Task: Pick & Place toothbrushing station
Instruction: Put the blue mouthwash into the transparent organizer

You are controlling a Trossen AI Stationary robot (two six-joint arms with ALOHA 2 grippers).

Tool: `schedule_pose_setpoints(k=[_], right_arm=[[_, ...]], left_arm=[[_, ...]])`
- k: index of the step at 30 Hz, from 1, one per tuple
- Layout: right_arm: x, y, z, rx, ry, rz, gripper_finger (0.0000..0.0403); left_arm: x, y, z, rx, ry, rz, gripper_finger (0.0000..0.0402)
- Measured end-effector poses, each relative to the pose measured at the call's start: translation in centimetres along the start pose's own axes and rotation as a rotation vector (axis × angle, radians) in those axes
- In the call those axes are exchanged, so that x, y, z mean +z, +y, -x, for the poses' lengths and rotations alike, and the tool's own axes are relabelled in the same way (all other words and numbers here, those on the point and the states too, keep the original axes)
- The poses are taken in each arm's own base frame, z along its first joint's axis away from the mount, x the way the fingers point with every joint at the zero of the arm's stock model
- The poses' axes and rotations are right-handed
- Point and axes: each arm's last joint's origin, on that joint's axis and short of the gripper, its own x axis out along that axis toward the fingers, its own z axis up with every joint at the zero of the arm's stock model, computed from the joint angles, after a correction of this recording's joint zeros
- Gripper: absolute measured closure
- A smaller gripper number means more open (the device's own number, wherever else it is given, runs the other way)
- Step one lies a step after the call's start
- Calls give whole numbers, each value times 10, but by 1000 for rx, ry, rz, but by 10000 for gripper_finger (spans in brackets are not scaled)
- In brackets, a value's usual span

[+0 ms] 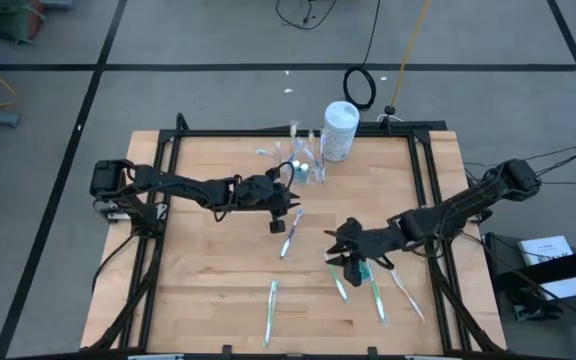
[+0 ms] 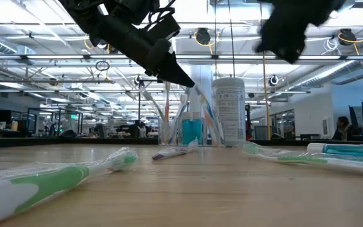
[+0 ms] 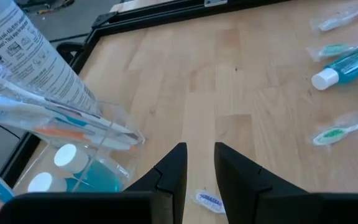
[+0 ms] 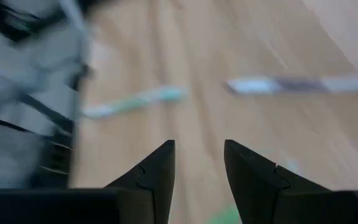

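The small clear cup (image 1: 308, 165) stands at the table's far middle, holding several toothbrushes (image 3: 73, 127) and blue tubes (image 3: 92, 177) with white caps. My left gripper (image 1: 286, 208) hovers just near of the cup, open and empty, above a loose toothbrush (image 1: 290, 236) lying flat. In the left wrist view the cup (image 3: 114, 140) is beside my fingers. My right gripper (image 1: 347, 252) hangs open over the right-hand part of the table, above a blue tube (image 1: 364, 268) and wrapped toothbrushes (image 1: 376, 296) that lie flat on the wood. Nothing shows between its fingertips (image 4: 197, 155).
A tall white canister (image 1: 339, 130) stands just behind the cup. More toothbrushes lie near the front edge (image 1: 271, 312) and front right (image 1: 408, 296). A black frame (image 1: 423, 170) borders the wooden table. Bare wood lies at the left.
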Motion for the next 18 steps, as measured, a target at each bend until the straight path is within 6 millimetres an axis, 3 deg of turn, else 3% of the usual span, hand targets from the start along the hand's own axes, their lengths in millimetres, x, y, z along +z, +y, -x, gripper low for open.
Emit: schedule_pose_setpoints(k=[7,18], right_arm=[[-23,-23,4,-236,226,-116,276],[-57,-43,-4,-253,337,-319,242]], left_arm=[[0,1,0,2,0,-6,314],[-2,10,-1,27,5,-5,314]])
